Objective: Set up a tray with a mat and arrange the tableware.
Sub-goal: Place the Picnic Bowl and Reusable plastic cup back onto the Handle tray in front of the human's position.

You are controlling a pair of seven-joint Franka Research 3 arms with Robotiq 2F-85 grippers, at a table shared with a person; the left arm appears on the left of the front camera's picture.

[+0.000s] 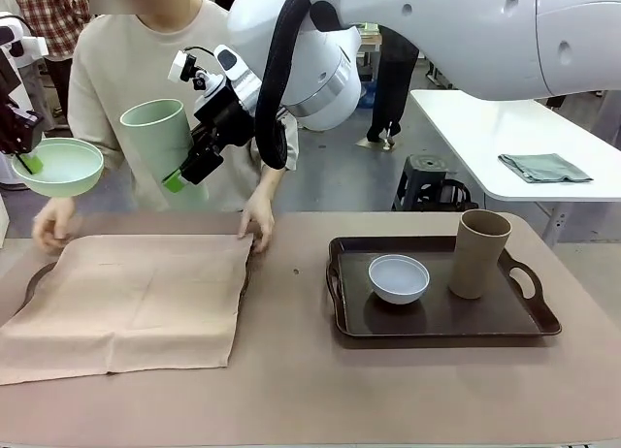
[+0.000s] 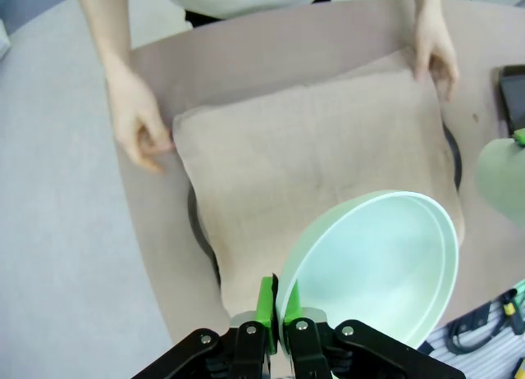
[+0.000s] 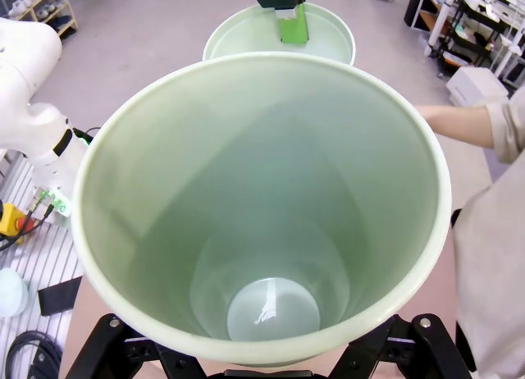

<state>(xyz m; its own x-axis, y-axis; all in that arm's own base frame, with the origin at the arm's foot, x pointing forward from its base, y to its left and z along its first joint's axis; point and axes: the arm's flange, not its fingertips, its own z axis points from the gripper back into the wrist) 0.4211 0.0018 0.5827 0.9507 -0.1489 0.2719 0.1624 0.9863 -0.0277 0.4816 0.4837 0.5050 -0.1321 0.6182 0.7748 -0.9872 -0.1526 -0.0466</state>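
My white right arm (image 1: 466, 31) comes in from the right and reaches across the middle, held high, with the wrist angled down toward the left. My right gripper (image 1: 182, 173) has its black, green-padded fingers spread wide around a tall pale green matte cup (image 1: 160, 143) and holds it aloft, tilted. At the far left, my left gripper (image 2: 276, 301) pinches the rim of a round pale green bowl (image 2: 377, 264), pads pressed tight together, lifted clear.
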